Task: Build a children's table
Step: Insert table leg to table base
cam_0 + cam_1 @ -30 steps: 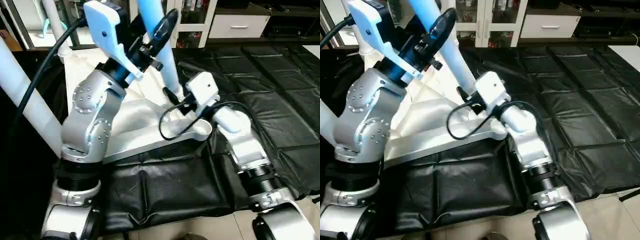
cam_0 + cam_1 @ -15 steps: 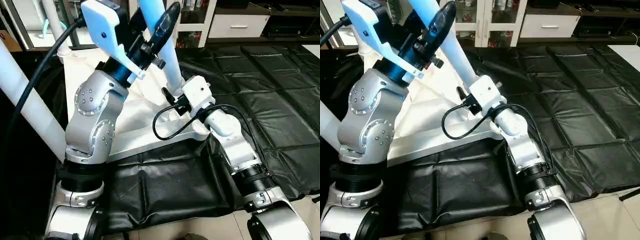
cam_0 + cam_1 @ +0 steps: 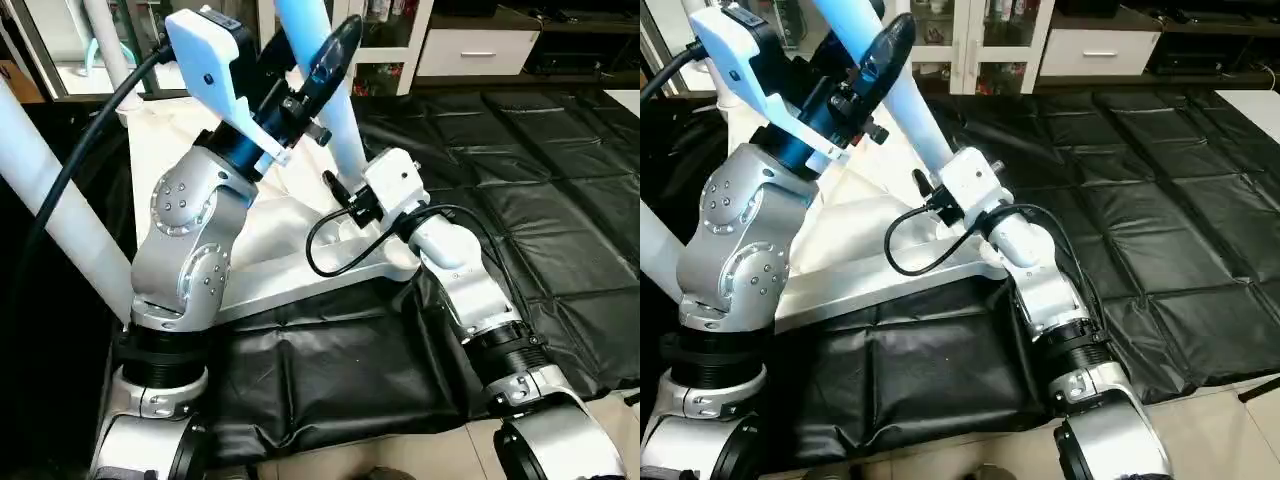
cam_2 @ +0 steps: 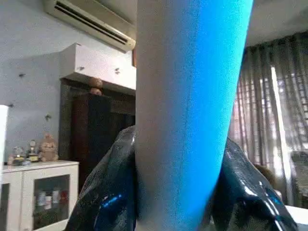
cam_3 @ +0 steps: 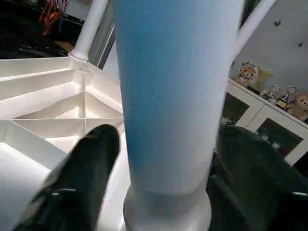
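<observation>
The white table top (image 3: 170, 160) lies upside down on a black mat (image 3: 520, 170) on the floor, with its ribs facing up. One long white leg (image 3: 325, 95) is held above a round corner hole of the top, leaning a little. Only the left arm holds this leg. The left pincer (image 4: 180, 192) is high up on it, with its two black fingers (image 4: 108, 192) pressed on either side of the tube. The right pincer (image 5: 163, 178) is closing on the same leg low down, just above the hole, one black finger on each side. Three more legs already stand up in other corners, one near the robot (image 3: 50, 190) and two far back (image 3: 110, 50). A white cabinet (image 3: 990, 40) with glass doors stands behind.
</observation>
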Controlling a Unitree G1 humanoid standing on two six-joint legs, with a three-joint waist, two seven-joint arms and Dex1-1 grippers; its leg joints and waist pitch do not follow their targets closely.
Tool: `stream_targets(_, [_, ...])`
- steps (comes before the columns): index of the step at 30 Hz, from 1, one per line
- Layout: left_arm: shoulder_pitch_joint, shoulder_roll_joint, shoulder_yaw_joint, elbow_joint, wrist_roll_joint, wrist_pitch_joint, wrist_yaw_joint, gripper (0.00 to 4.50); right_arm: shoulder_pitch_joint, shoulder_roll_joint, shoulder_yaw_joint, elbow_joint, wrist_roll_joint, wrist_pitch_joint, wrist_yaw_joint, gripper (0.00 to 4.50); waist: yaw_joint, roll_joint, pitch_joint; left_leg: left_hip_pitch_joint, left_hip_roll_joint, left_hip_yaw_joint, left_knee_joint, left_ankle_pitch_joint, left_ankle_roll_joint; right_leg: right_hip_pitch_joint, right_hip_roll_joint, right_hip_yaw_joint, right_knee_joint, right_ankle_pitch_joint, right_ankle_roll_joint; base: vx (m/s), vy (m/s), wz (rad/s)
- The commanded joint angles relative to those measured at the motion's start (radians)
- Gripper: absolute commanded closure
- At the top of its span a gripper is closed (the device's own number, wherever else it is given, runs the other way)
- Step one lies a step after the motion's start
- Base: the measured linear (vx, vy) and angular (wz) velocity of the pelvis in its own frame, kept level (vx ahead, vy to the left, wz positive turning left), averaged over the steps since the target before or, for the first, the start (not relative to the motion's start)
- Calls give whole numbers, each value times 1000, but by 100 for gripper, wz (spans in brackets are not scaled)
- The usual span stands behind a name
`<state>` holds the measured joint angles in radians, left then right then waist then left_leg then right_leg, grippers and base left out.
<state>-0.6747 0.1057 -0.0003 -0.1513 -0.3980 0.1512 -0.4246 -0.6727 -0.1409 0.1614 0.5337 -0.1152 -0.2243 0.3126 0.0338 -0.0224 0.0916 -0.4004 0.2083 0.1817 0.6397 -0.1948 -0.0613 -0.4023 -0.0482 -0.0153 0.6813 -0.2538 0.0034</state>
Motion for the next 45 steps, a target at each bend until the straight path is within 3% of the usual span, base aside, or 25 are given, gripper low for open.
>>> stream_targets(1, [-1, -2, -13, -30, -9, 9, -11, 288, -20, -11, -20, 12, 14, -10, 11, 113, -3, 12, -104, 23, 8, -2, -48, 68, 52, 78, -45, 35, -44, 478, -267, 0, 0, 0])
stream_targets(2, [-1, -2, -13, -30, -10, 9, -12, 288, -21, -11, -20, 15, 15, -12, 12, 138, -2, 12, -104, 23, 8, -2, -48, 69, 53, 78, -45, 35, -44, 479, -267, 0, 0, 0])
stream_targets(15, [3, 3, -17, -40, -29, 33, -35, 288, -28, -10, -21, 41, 31, -29, 41, 255, -4, 10, -107, 23, 9, -1, -47, 73, 62, 79, -46, 35, -44, 478, -273, 0, 0, 0])
stream_targets(20, [2, 11, -16, -39, -30, 35, -33, 288, -32, -11, -24, 48, 36, -38, 50, 259, -3, 11, -109, 23, 9, -1, -46, 79, 62, 79, -46, 35, -42, 479, -274, 0, 0, 0])
stream_targets(22, [-5, 11, -4, -23, 7, 18, 7, 288, -33, -12, -24, 49, 39, -41, 53, 260, -3, 11, -109, 22, 9, -1, -46, 80, 64, 79, -46, 35, -43, 482, -273, 0, 0, 0])
stream_targets(23, [-9, 10, 2, -15, 17, 14, 21, 232, -33, -12, -25, 47, 40, -41, 55, 260, -4, 11, -110, 22, 10, -1, -46, 82, 66, 80, -46, 34, -42, 485, -273, 0, 0, 0])
stream_targets(27, [-15, 19, 14, 1, -6, 36, 7, 201, -29, -12, -37, 41, 59, -34, 67, 261, -3, 12, -111, 23, 9, -1, -46, 74, 64, 79, -46, 34, -43, 474, -275, 0, 0, 0])
stream_targets(36, [17, 10, 58, -6, -59, 93, 53, 137, -41, -52, -204, 71, 254, 82, 130, 262, 2, 14, -116, 22, 8, -1, -43, 83, 65, 82, -43, 33, -39, 509, -280, 0, 0, 0])
stream_targets(37, [33, 23, 57, 15, -45, 147, 76, 133, -54, -90, -251, 91, 307, 104, 170, 262, 2, 13, -117, 21, 6, 0, -42, 83, 65, 84, -42, 33, -40, 509, -282, 0, 0, 0])
stream_targets(38, [36, 27, 55, 18, -42, 156, 77, 125, -54, -94, -255, 92, 312, 108, 175, 262, 3, 13, -117, 22, 5, 1, -42, 78, 66, 84, -41, 33, -40, 508, -282, 0, 0, 0])
stream_targets(40, [72, 89, -1, 73, 33, 263, 78, 103, -52, -149, -294, 97, 365, 181, 241, 262, 4, 15, -115, 19, 3, -1, -41, 81, 74, 84, -40, 32, -41, 500, -275, 0, 0, 0])
stream_targets(41, [76, 97, -10, 79, 44, 267, 75, 97, -50, -153, -295, 96, 367, 188, 247, 262, 2, 14, -114, 20, 2, 0, -42, 79, 80, 83, -38, 31, -44, 491, -271, 0, 0, 0])
stream_targets(42, [126, 178, -116, 126, 141, 326, 27, 95, -26, -199, -299, 78, 392, 237, 331, 262, 1, 15, -115, 19, 1, -3, -41, 78, 92, 83, -39, 31, -47, 461, -265, 0, 0, 0])
stream_targets(45, [171, 217, -190, 128, 162, 297, -63, 95, -4, -227, -306, 45, 414, 276, 373, 262, 2, 19, -113, 17, 4, -3, -44, 73, 96, 81, -46, 32, -53, 416, -275, 0, 0, 0])
